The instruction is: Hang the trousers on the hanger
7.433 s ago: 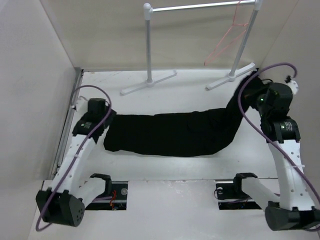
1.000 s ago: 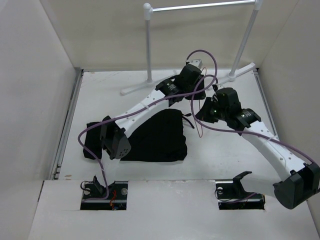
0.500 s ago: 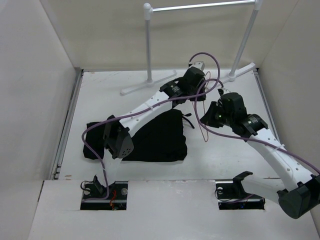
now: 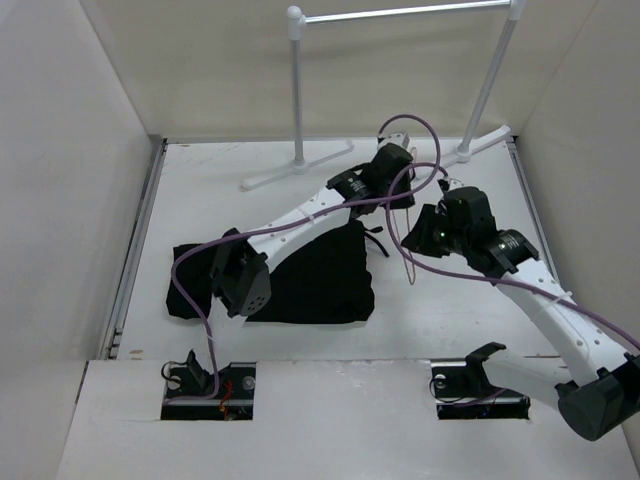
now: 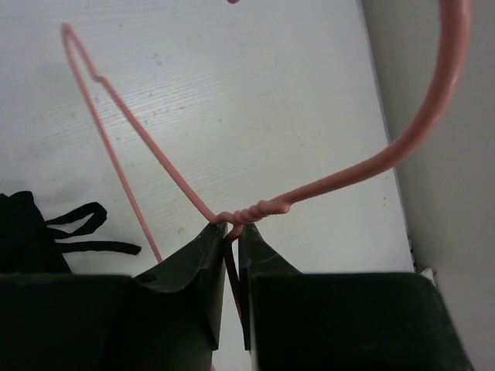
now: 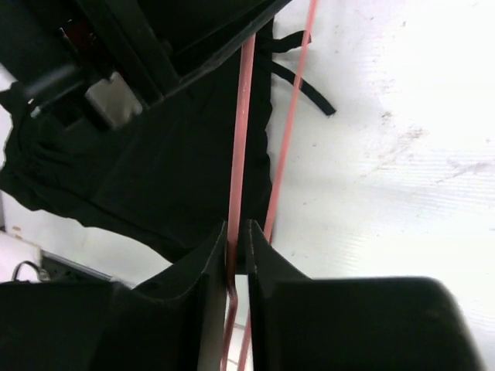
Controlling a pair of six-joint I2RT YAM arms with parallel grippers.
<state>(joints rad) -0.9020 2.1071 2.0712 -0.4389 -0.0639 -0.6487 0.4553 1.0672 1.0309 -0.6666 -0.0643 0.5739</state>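
Observation:
The black trousers (image 4: 310, 275) lie bunched on the table (image 4: 200, 190), left of centre, under my left arm; their drawstring (image 5: 85, 228) trails toward the right. The thin pink hanger (image 4: 404, 258) is held off the table between both grippers. My left gripper (image 5: 230, 229) is shut on the hanger (image 5: 263, 209) just under the twisted neck, with the hook curving away above. In the top view this left gripper (image 4: 400, 198) is above the trousers' right edge. My right gripper (image 6: 237, 226) has one hanger (image 6: 244, 116) wire between its slightly parted jaws, lying against the left finger. Below it is bare table.
The white and metal clothes rail (image 4: 400, 12) stands at the back, its feet (image 4: 297, 165) on the table. Side walls close in left and right. My left arm's purple cable (image 4: 415, 140) loops over the grippers.
The left jaws have closed on the hanger's neck. The right jaws have eased apart around the wire. The left wrist shifted to the right; the trousers stayed put.

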